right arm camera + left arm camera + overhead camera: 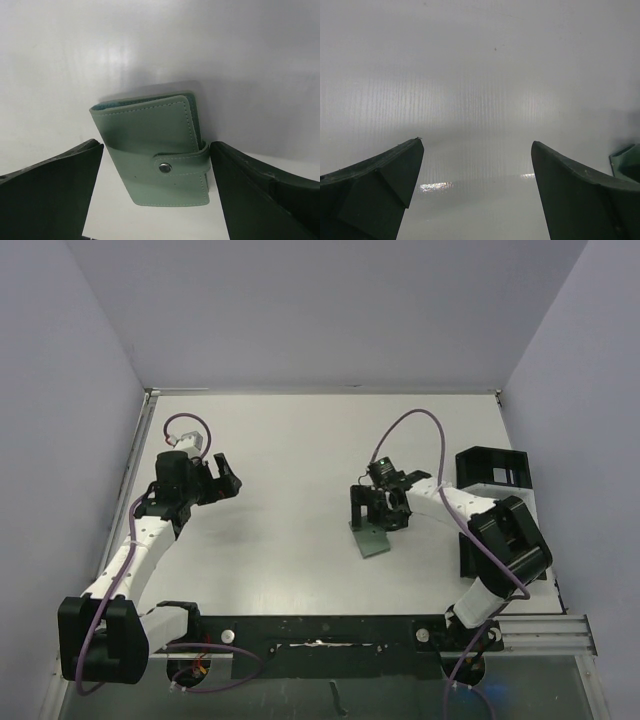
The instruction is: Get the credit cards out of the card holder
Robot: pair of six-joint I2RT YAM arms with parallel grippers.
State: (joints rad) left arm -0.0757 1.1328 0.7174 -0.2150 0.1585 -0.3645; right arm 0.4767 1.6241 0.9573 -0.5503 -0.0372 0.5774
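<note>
The closed holder (150, 140) lies flat on the bench (290, 440) right of centre, straddled by the wide-open, empty right gripper (156, 147), and looks light, soft and slippery, best pinned while its snap tab (165, 168) is peeled up; the left gripper (476, 144) gapes empty, well left.

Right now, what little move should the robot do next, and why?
Probably lower the right gripper and close it on the card holder. Its fingers stand open on either side of the holder, which lies flat on the table, its strap snapped shut, so no cards show yet.
</note>
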